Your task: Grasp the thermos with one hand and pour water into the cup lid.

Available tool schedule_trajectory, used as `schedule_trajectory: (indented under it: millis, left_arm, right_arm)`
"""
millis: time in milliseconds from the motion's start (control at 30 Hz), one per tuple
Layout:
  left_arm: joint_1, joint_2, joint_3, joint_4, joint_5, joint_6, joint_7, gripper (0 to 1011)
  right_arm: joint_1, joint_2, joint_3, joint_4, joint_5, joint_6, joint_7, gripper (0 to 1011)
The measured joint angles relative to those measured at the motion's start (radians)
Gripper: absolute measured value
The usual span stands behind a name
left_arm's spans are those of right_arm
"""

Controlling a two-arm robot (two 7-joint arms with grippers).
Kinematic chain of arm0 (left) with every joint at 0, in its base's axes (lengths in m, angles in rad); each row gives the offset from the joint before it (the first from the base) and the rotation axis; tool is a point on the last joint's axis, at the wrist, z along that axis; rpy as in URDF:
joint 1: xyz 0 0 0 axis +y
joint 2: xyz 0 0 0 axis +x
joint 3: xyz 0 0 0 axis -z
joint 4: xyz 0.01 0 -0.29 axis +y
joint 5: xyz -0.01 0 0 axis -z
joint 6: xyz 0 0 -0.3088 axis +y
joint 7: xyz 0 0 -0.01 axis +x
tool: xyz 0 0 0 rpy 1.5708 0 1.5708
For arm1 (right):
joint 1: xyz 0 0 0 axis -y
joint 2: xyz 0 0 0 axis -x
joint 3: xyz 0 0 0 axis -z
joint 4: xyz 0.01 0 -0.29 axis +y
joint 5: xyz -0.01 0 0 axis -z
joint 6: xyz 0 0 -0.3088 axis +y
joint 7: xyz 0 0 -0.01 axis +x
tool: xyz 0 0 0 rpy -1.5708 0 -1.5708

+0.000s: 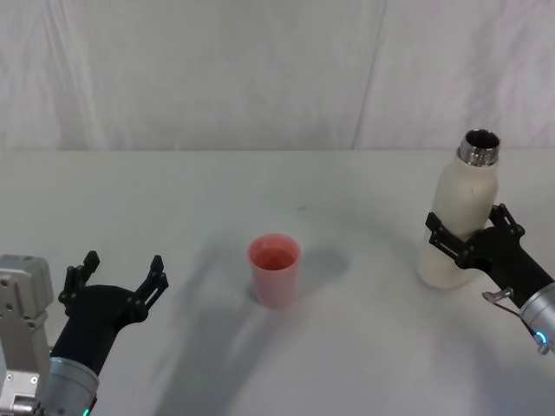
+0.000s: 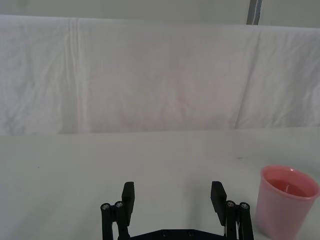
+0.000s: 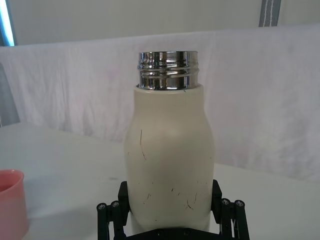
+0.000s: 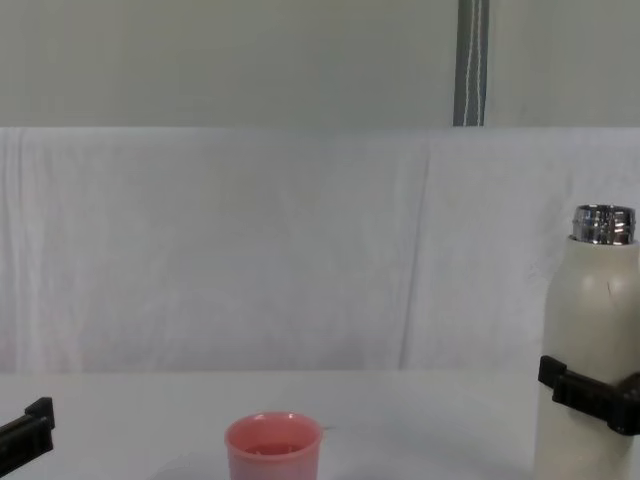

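The cream-white thermos [image 1: 460,217] stands upright on the table at the right, its chrome neck uncapped. My right gripper [image 1: 468,225] is shut on its lower body, one black finger on each side; in the right wrist view the thermos [image 3: 170,160] sits between the fingers [image 3: 123,194]. The pink cup lid [image 1: 275,269] stands upright at the table's middle, well to the left of the thermos. My left gripper [image 1: 122,264] hangs open at the near left, apart from the cup lid [image 2: 286,200]. The chest view shows the thermos [image 4: 590,340] and the cup lid [image 4: 273,447].
A white cloth hangs as a backdrop [image 1: 260,69] behind the table. Bare tabletop lies between the cup lid and the thermos.
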Motion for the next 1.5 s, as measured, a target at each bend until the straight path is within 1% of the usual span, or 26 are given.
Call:
schedule_trajectory:
  millis: [233,567,1500]
  left_arm:
    - [0.000,0.000,0.000,0.000,0.000,0.000,0.000,1001]
    - [0.000,0.000,0.000,0.000,0.000,0.000,0.000,1001]
    - [0.000,0.000,0.000,0.000,0.000,0.000,0.000,1001]
  right_arm:
    - [0.000,-0.001,-0.002,0.013,-0.002,-0.007,0.003,957]
    - [0.006,0.005,-0.010,0.013,-0.027,-0.008,0.003,958]
    - [0.007,0.004,-0.010,0.014,-0.028,-0.006,0.003,958]
